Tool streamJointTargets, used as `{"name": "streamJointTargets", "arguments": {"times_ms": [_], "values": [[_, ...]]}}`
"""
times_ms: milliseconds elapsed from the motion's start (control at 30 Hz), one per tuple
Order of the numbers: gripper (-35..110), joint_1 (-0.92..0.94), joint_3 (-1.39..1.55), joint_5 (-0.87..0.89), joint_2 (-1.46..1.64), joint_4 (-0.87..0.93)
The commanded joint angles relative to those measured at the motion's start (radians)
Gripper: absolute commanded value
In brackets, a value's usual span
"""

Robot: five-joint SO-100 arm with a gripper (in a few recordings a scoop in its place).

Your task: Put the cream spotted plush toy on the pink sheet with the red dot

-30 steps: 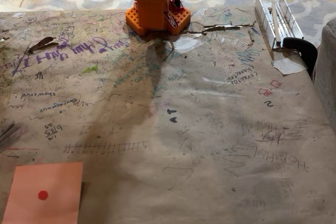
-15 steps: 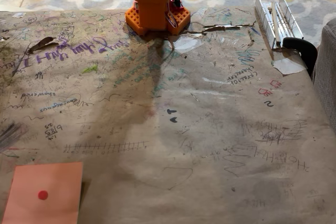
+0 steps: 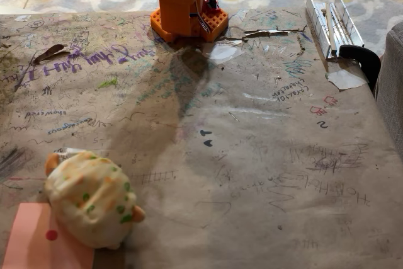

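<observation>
- Since the frame half a second back, the plush point(image 3: 92, 198) has come into view at the lower left of the fixed view, where before only the pink sheet point(image 3: 28, 244) lay bare with its red dot point(image 3: 51, 235) fully open.
- Now the plush rests partly on the sheet's upper right part and partly on the table point(image 3: 252, 155), hiding part of the sheet; the dot peeks out just at its lower left edge.
- Its long axis runs roughly from upper left to lower right in the picture, with an orange ear at the upper left end and an orange foot at the lower right.
- The arm's orange base point(image 3: 187, 4) stands at the far edge of the table, well apart from the plush; the gripper itself is out of frame, so whether it is open or closed cannot be told, nor which way the plush lies from it.
- As a judgement, the plush looks nearly placed, though a nudge toward the lower left would centre it over the dot.
- The table is covered in brown paper thick with scribbles and drawings; a patterned rug lies beyond it, a metal clamp point(image 3: 334, 23) sits at the far right, and a grey upholstered edge shows at the right border.
</observation>
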Motion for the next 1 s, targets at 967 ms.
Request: {"name": "streamJointTargets", "arguments": {"times_ms": [967], "values": [[0,-0.037,0.072,1.605,0.009,1.078]]}}
